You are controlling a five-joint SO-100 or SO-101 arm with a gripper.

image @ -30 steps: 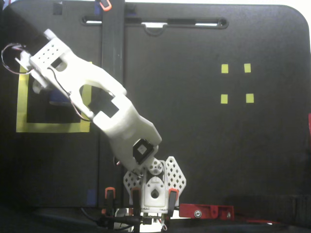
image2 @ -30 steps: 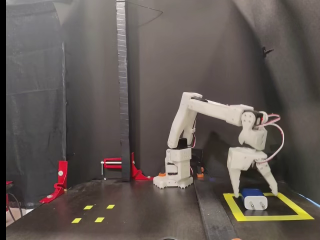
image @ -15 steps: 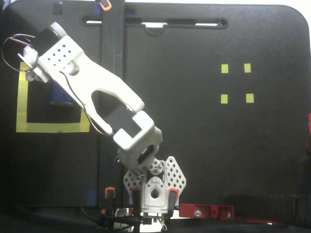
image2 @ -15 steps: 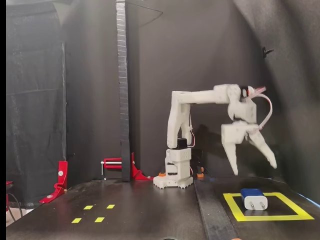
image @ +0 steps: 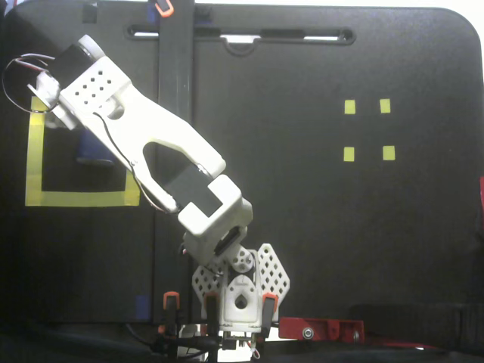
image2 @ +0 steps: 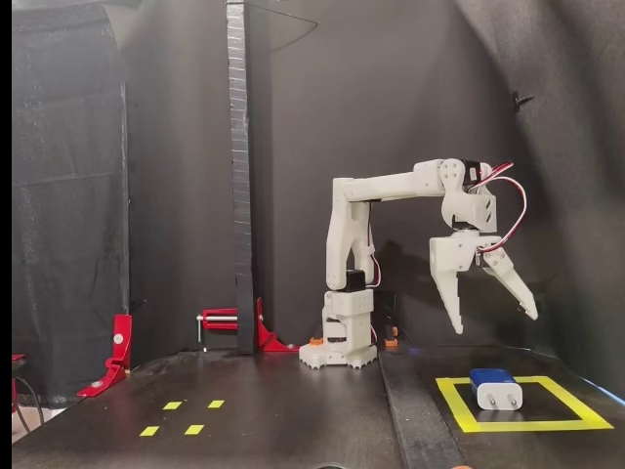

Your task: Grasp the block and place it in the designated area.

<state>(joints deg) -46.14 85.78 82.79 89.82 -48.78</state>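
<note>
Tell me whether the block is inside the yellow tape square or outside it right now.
Inside. The block lies on the black surface within the yellow tape square, clear of the tape, with the open gripper raised above it.

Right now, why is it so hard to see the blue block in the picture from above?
In the fixed view from above, the white arm covers most of the block, and it is dark against the black table. In the side fixed view the block shows clearly inside the yellow square, under the open gripper.

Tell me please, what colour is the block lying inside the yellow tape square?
Dark blue on top with a white front face, seen best in the fixed side view: the block.
</note>
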